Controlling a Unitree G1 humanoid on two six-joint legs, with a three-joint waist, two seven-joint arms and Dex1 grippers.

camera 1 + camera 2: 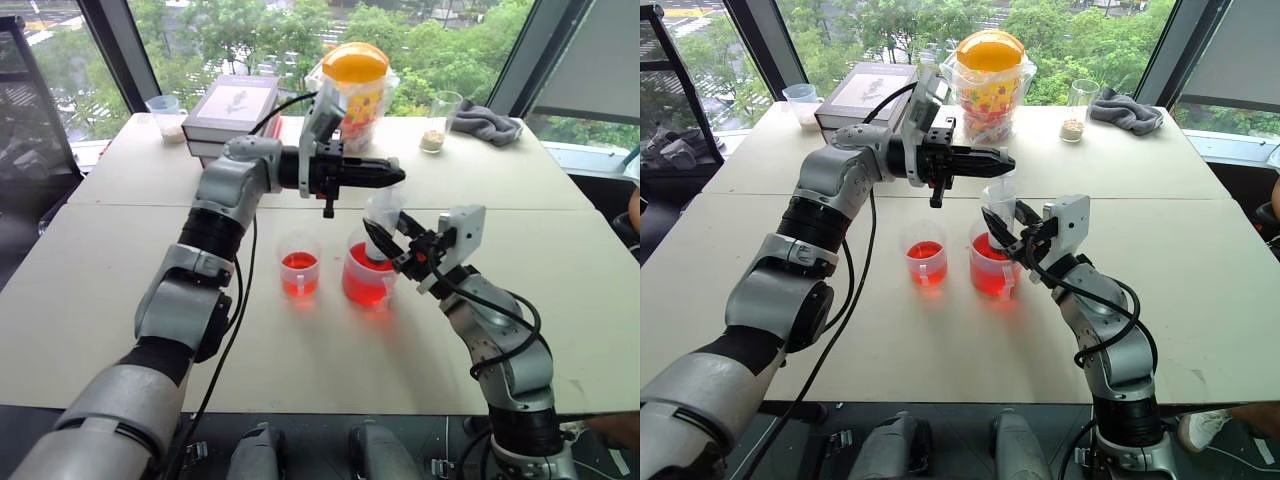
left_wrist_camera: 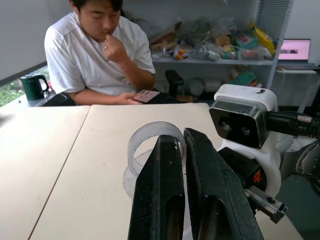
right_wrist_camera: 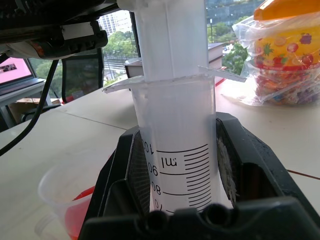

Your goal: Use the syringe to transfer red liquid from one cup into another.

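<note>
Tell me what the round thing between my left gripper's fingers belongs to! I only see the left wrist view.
Observer: It is the plunger top of the syringe, which stands upright in the larger cup.
Operator: Who holds it up?
Observer: The right gripper, shut around its barrel.
Operator: Is there juice in the cup?
Observer: Yes, red liquid. The smaller cup beside it, on the robot's left, holds some too.

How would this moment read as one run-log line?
right claw: holds syringe in larger cup | left claw: on plunger top | smaller cup: beside
</note>
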